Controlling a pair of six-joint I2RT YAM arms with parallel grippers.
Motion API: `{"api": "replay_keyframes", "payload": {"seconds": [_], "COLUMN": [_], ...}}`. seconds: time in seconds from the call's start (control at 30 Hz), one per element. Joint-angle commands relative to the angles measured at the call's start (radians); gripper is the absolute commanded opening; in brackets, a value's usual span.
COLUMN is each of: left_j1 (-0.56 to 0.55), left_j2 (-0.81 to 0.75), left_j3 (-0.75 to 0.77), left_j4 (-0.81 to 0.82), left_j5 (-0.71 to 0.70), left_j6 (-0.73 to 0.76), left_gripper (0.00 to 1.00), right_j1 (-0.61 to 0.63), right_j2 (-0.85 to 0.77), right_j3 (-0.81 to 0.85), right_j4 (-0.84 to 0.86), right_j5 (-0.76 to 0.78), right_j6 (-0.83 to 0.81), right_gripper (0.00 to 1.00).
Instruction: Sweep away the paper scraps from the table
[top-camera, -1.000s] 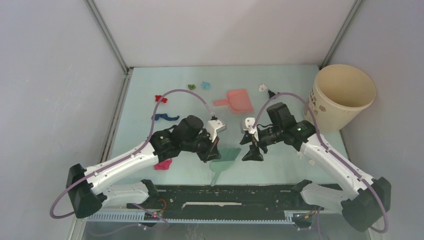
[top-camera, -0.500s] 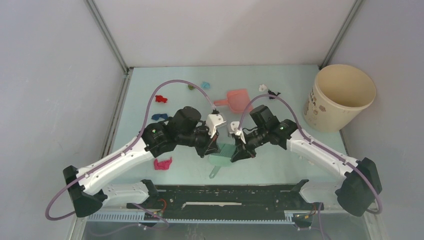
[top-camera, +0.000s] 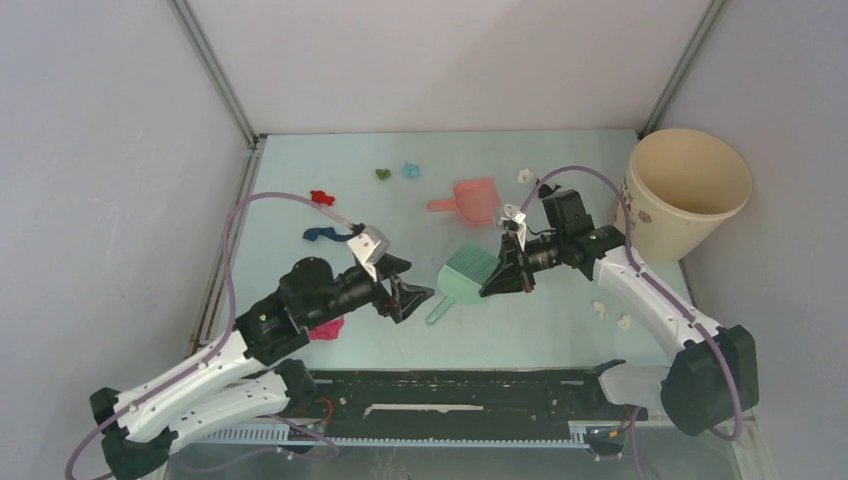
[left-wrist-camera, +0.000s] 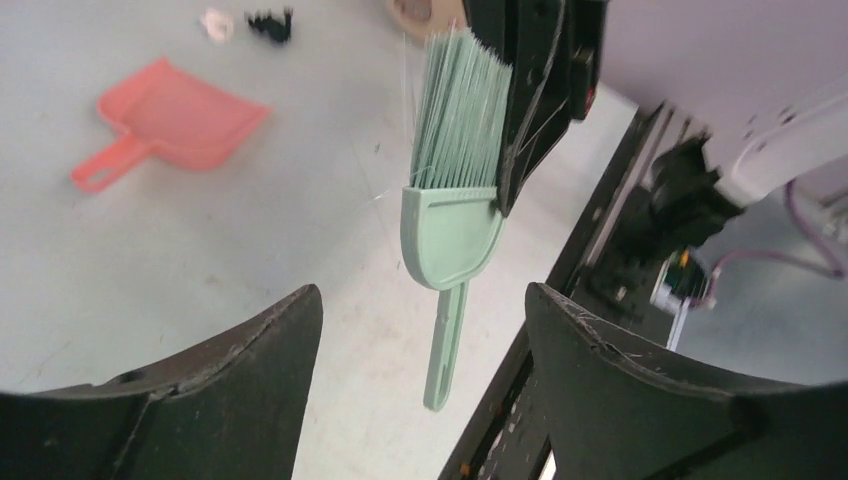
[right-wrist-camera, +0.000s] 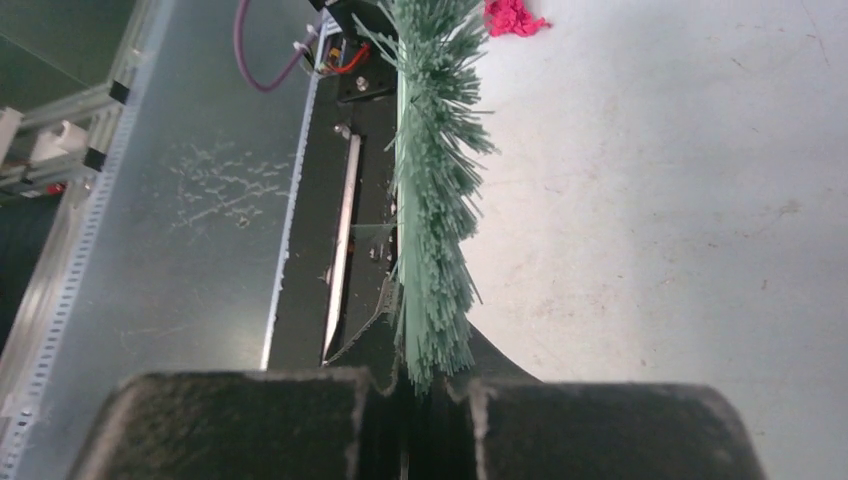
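- Top external: my right gripper is clamping the brush by its bristles, not the handle.
- My left gripper is hanging wide open, gripping nothing, just beside the handle's tip.
- The brush's long axis is running from the right gripper down toward the left one, handle first.
- Scraps are lying all over the table, mostly far-left of the brush. A magenta scrap is sitting right by my left arm.
- So I'm guessing the left arm's nearer to most of them.
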Motion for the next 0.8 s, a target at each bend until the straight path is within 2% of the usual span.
{"api": "replay_keyframes", "payload": {"seconds": [0.0, 0.2, 0.33, 0.47, 0.5, 0.53, 0.57, 0.6, 0.7, 0.77], "left_j1": [-0.004, -0.004, -0.004, -0.004, -0.004, -0.004, -0.004, -0.005, -0.004, -0.005], "left_j2": [-0.057, 0.019, 0.081, 0.150, 0.162, 0.171, 0.176, 0.177, 0.167, 0.163], "left_j3": [-0.123, -0.169, -0.162, -0.132, -0.123, -0.114, -0.108, -0.102, -0.077, -0.045], "left_j4": [0.350, 0.421, 0.479, 0.508, 0.509, 0.503, 0.487, 0.470, 0.373, 0.268], "left_j5": [-0.027, 0.030, 0.069, 0.120, 0.130, 0.135, 0.135, 0.134, 0.142, 0.167], "left_j6": [-0.093, -0.114, -0.127, -0.138, -0.137, -0.135, -0.131, -0.126, -0.108, -0.082], "left_gripper": [0.80, 0.74, 0.60, 0.38, 0.28, 0.13, 0.05, 0.01, 0.00, 0.00], "right_j1": [-0.049, -0.057, -0.058, -0.057, -0.057, -0.057, -0.057, -0.057, -0.059, -0.059], "right_j2": [-0.012, -0.007, -0.013, -0.025, -0.025, -0.025, -0.025, -0.025, -0.028, -0.037], "right_j3": [0.007, 0.003, -0.004, -0.023, -0.025, -0.027, -0.027, -0.028, -0.027, -0.027], "right_j4": [0.038, 0.037, 0.047, 0.080, 0.086, 0.086, 0.085, 0.080, 0.066, 0.038], "right_j5": [-0.159, -0.209, -0.199, -0.178, -0.173, -0.166, -0.156, -0.139, -0.089, -0.060], "right_j6": [0.082, 0.095, 0.110, 0.137, 0.141, 0.139, 0.134, 0.126, 0.103, 0.056], "right_gripper": [0.00, 0.00, 0.00, 0.00, 0.00, 0.00, 0.03, 0.10, 0.40, 0.52]}}
